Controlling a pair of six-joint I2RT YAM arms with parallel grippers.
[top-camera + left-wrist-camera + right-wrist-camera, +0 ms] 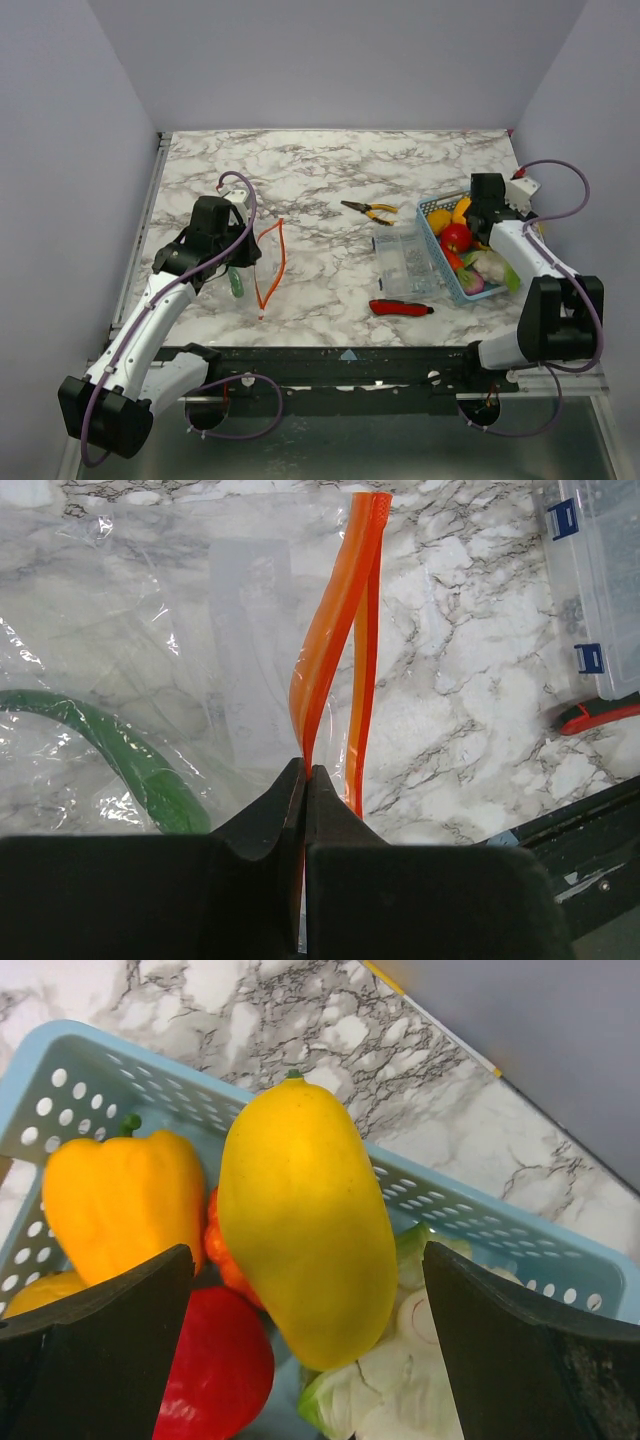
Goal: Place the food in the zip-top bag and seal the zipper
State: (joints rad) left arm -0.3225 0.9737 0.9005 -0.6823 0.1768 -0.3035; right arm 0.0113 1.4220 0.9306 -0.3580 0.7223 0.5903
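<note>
**Left gripper** (pixel 305 776): the black fingers (pixel 262 820) are pressed together, clamping the zipper (pixel 335 630). The zipper is a thin, glossy orange-red plastic strip. It runs straight ahead from the fingertips, and its two layers part in a slight curve just past them. The bag (pixel 150 630) is crinkly transparent film that spreads flat to the left of the fingers on the marble-patterned table (pixel 470 680). A smooth, curved green piece (pixel 120 750) shows through the film, close to the left finger. To the right of the fingers, well apart, lie a clear rigid box (pixel 600 580) with blue latches and a red knife (pixel 600 715).

**Right gripper** (pixel 308 1255): the fingers (pixel 100 1350) stand wide apart. A smooth, elongated yellow fruit (pixel 300 1220) sits between them, touching neither finger. A glossy, lobed yellow pepper (pixel 120 1205) lies ahead of the left finger, and a rounded red piece (pixel 215 1360) sits just beside that finger's inner face. A pale green leafy piece (pixel 385 1395) lies near the right finger. All rest in a light blue perforated basket (pixel 100 1070).
</note>
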